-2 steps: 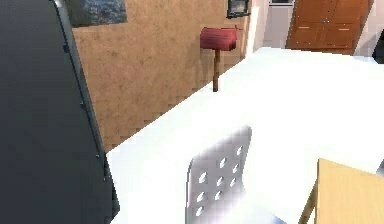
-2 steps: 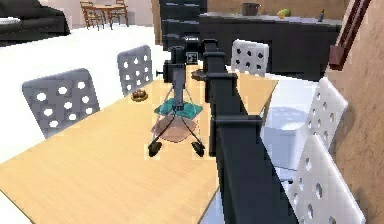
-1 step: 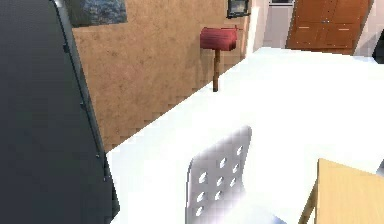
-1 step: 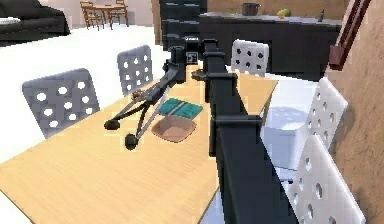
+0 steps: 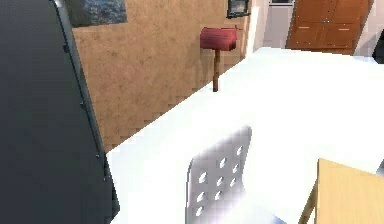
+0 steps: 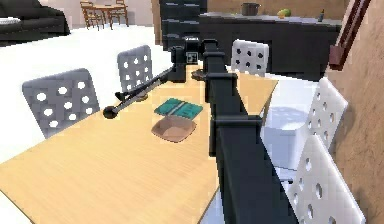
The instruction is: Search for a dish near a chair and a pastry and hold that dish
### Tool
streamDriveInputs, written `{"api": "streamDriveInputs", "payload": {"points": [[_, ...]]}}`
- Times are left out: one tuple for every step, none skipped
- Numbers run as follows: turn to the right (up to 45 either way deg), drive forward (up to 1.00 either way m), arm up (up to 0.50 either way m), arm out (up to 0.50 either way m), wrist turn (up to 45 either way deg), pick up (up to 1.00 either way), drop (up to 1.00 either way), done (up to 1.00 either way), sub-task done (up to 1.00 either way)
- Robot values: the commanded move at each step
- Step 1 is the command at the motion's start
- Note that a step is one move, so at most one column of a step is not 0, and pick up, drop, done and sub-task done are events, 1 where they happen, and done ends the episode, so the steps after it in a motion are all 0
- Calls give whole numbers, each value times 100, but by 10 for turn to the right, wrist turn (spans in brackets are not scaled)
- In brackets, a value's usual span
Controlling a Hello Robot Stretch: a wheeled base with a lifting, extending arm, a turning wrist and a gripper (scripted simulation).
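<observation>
1. Most of the search is judged done: a shallow brownish dish (image 6: pixel 174 128) is seen on the wooden table (image 6: pixel 80 165), just on the near side of a flat teal thing (image 6: pixel 178 107), with white perforated chairs (image 6: pixel 62 100) set round the table.
2. No pastry can be made out by shape, and whether the teal thing is one cannot be told.
3. The dish is judged not yet held: it rests on the tabletop, just left of the dark arm (image 6: pixel 235 140).
4. The gripper (image 6: pixel 112 110) is seen reaching left across the table, its far end near the table's left edge and to the left of the dish.
5. How the jaws stand cannot be told, nor whether anything is held.
6. What is left, by this judgement, is for the gripper to be brought to the dish and the dish to be grasped and lifted.
</observation>
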Motion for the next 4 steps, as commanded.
{"api": "streamDriveInputs", "payload": {"points": [[0, 0, 0, 0, 450, 0, 0, 0, 0], [0, 0, 0, 0, 330, 0, 0, 0, 0], [0, 0, -30, 0, 0, 0, 0, 0, 0], [0, 0, 0, 0, 0, 100, 0, 0, 0]]}}
